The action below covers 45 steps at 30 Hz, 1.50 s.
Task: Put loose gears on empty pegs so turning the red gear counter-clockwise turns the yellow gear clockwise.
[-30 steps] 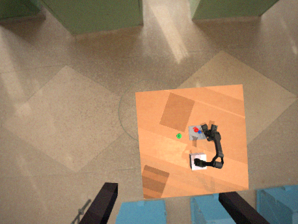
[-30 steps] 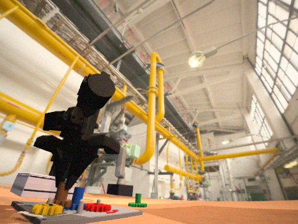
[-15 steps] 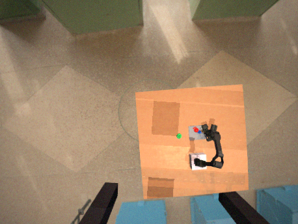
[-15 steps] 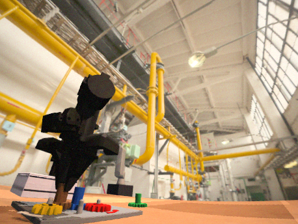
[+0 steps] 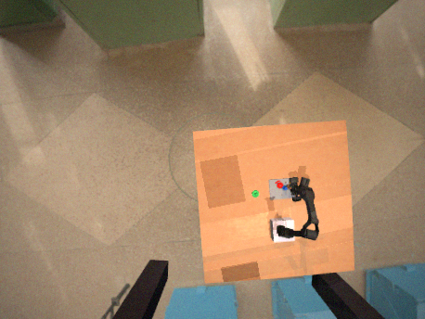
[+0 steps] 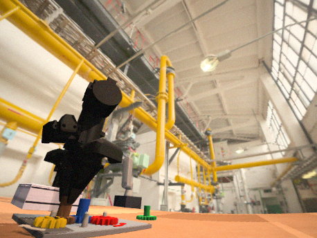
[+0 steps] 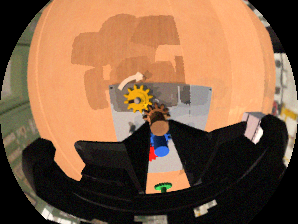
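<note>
The grey board (image 5: 275,194) (image 6: 135,226) (image 7: 200,107) carries the yellow gear (image 6: 50,222) (image 7: 137,99) and the red gear (image 5: 279,185) (image 6: 104,220) (image 7: 152,154). A brown gear (image 6: 64,210) (image 7: 159,126) with a tall handle sits low on the board beside the yellow gear; their teeth look meshed. A blue gear (image 5: 285,188) (image 6: 83,209) (image 7: 161,149) stands between brown and red. My gripper (image 5: 290,186) (image 6: 68,203) (image 7: 158,124) is slightly open, with its fingers close on either side of the brown handle. A green gear (image 5: 255,194) (image 6: 147,212) (image 7: 163,187) stands on the table.
A bare grey peg (image 6: 84,219) (image 7: 132,127) stands on the board. The white arrow (image 6: 32,227) (image 7: 131,79) lies beside the yellow gear, the red arrow (image 6: 120,225) beside the red one. A pale block (image 5: 289,227) (image 6: 36,197) (image 7: 253,126) is under the arm's base.
</note>
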Motion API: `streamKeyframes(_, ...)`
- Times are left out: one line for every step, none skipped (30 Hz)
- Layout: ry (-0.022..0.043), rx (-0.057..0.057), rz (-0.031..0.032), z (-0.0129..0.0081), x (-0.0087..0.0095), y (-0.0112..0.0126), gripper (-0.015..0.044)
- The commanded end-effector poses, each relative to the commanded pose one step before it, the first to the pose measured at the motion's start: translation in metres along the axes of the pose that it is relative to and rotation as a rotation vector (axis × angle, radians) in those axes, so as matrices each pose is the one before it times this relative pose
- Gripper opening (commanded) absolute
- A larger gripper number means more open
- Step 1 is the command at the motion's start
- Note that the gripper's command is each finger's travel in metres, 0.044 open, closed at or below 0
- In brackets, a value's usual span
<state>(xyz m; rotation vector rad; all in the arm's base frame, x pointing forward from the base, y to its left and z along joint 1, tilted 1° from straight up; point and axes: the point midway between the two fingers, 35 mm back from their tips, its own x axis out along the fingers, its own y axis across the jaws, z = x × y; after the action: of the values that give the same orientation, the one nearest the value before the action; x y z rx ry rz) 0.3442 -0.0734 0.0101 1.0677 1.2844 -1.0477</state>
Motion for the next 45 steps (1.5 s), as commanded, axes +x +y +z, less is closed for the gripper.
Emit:
streamKeyframes(-0.00173,-0.0558,0.00066,-0.00034,-0.00397,0.00039,0.0140)
streamKeyframes(-0.00001,-0.0046,0.00003,0.00006,-0.00330,0.00022,0.0140)
streamKeyframes(-0.00002,-0.0070,0.00004,0.00006,-0.00497,0.00027,0.0140)
streamKeyframes(-0.00001,-0.0078,0.00004,0.00002,-0.00560,0.00021,0.0140)
streamKeyframes(-0.00001,-0.0092,0.00004,-0.00004,-0.00664,0.00013,0.0140)
streamKeyframes(-0.00001,-0.0111,0.00003,-0.00014,-0.00807,-0.00002,0.0140)
streamKeyframes(0.00000,-0.0116,0.00001,-0.00026,-0.00844,-0.00022,0.0140)
streamKeyframes(0.00001,-0.0075,-0.00001,-0.00023,-0.00547,-0.00025,0.0140)
streamKeyframes(0.00000,-0.0025,0.00000,-0.00009,-0.00183,-0.00010,0.0140)
streamKeyframes(0.00000,0.0000,0.00000,0.00000,0.00000,0.00000,0.0140)
streamKeyframes(0.00000,0.0000,0.00000,0.00000,0.00000,0.00000,0.0140)
streamKeyframes(0.00000,0.0000,0.00000,0.00000,0.00000,0.00000,0.0140)
streamKeyframes(0.00004,0.0154,0.00183,0.00030,0.00390,0.00049,0.0166)
streamKeyframes(-0.00001,0.0000,0.00001,-0.00009,-0.00838,-0.00016,0.0193)
streamKeyframes(0.00001,0.0000,-0.00003,-0.00041,-0.01404,-0.00073,0.0219)
streamKeyframes(0.00004,0.0000,-0.00008,-0.00075,-0.01411,-0.00132,0.0245)
streamKeyframes(0.00004,0.0000,-0.00008,-0.00061,-0.00849,-0.00108,0.0271)
streamKeyframes(0.00002,0.0000,-0.00003,-0.00023,-0.00283,-0.00041,0.0298)
streamKeyframes(0.00000,0.0000,0.00000,0.00000,0.00000,0.00000,0.0324)
streamKeyframes(0.00000,0.0000,0.00000,0.00000,0.00000,0.00000,0.0350)
streamKeyframes(0.00000,0.0000,0.00000,0.00000,0.00000,0.00000,0.0376)
streamKeyframes(0.00000,0.0000,0.00000,0.00000,0.00000,0.00000,0.0402)
streamKeyframes(0.00000,0.0000,0.00000,0.00000,0.00000,0.00000,0.0429)
streamKeyframes(0.00000,0.0000,0.00000,0.00000,0.00000,0.00000,0.0440)
streamKeyframes(0.00000,0.0000,0.00000,0.00000,0.00000,0.00000,0.0440)
streamKeyframes(0.00000,0.0000,0.00000,0.00000,0.00000,0.00000,0.0440)
streamKeyframes(0.00000,0.0000,0.00000,0.00000,0.00000,0.00000,0.0440)
streamKeyframes(0.00000,0.0000,0.00000,0.00000,0.00000,0.00000,0.0440)
streamKeyframes(0.00000,0.0000,0.00000,0.00000,0.00000,0.00000,0.0440)
streamKeyframes(0.00000,0.0000,0.00000,0.00000,0.00000,0.00000,0.0440)
streamKeyframes(0.00000,0.0000,0.00000,0.00000,0.00000,0.00000,0.0440)
streamKeyframes(0.00000,0.0000,0.00000,0.00000,0.00000,0.00000,0.0440)
streamKeyframes(0.00000,0.0000,0.00000,0.00000,0.00000,0.00000,0.0440)
streamKeyframes(0.00000,0.0000,0.00000,0.00000,0.00000,0.00000,0.0440)
streamKeyframes(0.00000,0.0000,0.00000,0.00000,0.00000,0.00000,0.0440)
streamKeyframes(0.00000,0.0000,0.00000,0.00000,0.00000,0.00000,0.0440)
streamKeyframes(0.00000,0.0000,0.00000,0.00000,0.00000,0.00000,0.0440)
streamKeyframes(0.00000,0.0000,0.00000,0.00000,0.00000,0.00000,0.0440)
streamKeyframes(0.00000,0.0000,0.00000,0.00000,0.00000,0.00000,0.0440)
streamKeyframes(0.00000,0.0000,0.00000,0.00000,0.00000,0.00000,0.0440)
streamKeyframes(0.00000,0.0000,0.00000,0.00000,0.00000,0.00000,0.0440)
streamKeyframes(0.00000,0.0000,0.00000,0.00000,0.00000,0.00000,0.0440)
streamKeyframes(0.00000,0.0000,0.00000,0.00000,0.00000,0.00000,0.0440)
streamKeyframes(0.00000,0.0000,0.00000,0.00000,0.00000,0.00000,0.0440)
streamKeyframes(0.00000,0.0000,0.00000,0.00000,0.00000,0.00000,0.0440)
